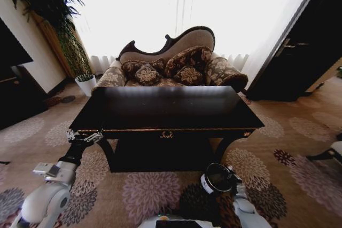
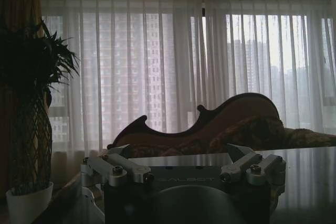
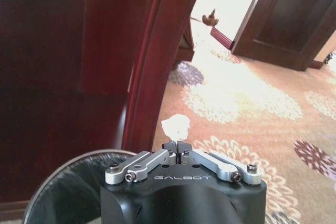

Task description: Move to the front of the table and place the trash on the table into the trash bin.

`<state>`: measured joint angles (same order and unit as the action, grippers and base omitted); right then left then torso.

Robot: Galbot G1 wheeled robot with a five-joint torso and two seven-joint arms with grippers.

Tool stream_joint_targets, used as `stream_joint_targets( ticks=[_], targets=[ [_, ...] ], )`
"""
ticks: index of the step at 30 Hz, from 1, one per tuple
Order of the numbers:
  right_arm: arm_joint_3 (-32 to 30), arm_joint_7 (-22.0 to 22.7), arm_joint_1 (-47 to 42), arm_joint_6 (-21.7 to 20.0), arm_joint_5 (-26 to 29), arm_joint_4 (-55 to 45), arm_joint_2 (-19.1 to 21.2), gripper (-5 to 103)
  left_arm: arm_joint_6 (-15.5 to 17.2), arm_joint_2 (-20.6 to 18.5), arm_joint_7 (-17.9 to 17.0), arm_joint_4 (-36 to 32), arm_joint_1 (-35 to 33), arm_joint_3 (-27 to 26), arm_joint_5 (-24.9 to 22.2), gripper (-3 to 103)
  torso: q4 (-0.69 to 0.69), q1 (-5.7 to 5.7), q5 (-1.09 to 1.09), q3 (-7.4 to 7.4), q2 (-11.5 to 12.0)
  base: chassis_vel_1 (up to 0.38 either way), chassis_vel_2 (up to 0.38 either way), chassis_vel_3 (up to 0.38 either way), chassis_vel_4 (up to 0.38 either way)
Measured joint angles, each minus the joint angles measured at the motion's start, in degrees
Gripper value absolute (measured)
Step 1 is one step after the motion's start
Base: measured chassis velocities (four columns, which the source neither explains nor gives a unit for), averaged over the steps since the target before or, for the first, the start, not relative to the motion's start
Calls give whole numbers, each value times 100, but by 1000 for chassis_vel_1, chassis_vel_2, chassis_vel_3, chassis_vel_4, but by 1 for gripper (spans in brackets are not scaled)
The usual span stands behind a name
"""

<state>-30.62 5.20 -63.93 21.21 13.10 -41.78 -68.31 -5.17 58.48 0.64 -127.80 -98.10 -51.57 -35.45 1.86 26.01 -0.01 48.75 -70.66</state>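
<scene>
**Paper scrap held over the bin**

While its fingers are pinched together on a white scrap of paper [image 3: 176, 127], the right pincer [image 3: 179, 153] hangs low beside the desk's curved leg [image 3: 152, 61], directly above the trash bin [image 3: 63, 190], whose pale rim and black inside lie just beneath it. The left pincer [image 2: 184, 163] stands spread wide at the left front corner of the desk [image 1: 165, 113], a little above its glossy top. Behind the desk stands a patterned sofa [image 1: 171, 68], with a potted plant [image 1: 85, 81] to its left, on flowered carpet [image 1: 256, 166]
</scene>
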Motion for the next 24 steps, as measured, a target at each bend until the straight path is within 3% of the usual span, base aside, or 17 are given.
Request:
stream_joint_targets(
  ticks=[7,9,12,16,24],
  targets=[
    [7,-18,122,-34,44,223,-25,-3,0,0,0,0,0,0,0,100,0,0,0,0,0,0,0,0,0],
    [8,-29,113,-38,49,214,-44,1,0,0,0,0,0,0,0,100,0,0,0,0,0,0,0,0,0],
    [9,-62,81,-42,51,153,-90,17,0,0,0,0,0,0,0,100,0,0,-1,0,0,0,0,0,0],
    [9,-68,65,-71,51,73,-135,28,0,0,0,0,0,0,0,100,0,0,-1,0,0,0,0,0,0],
    [6,-72,50,-106,58,12,-169,60,0,0,0,0,0,0,0,100,1,0,-1,0,0,0,0,0,0]
  ],
)
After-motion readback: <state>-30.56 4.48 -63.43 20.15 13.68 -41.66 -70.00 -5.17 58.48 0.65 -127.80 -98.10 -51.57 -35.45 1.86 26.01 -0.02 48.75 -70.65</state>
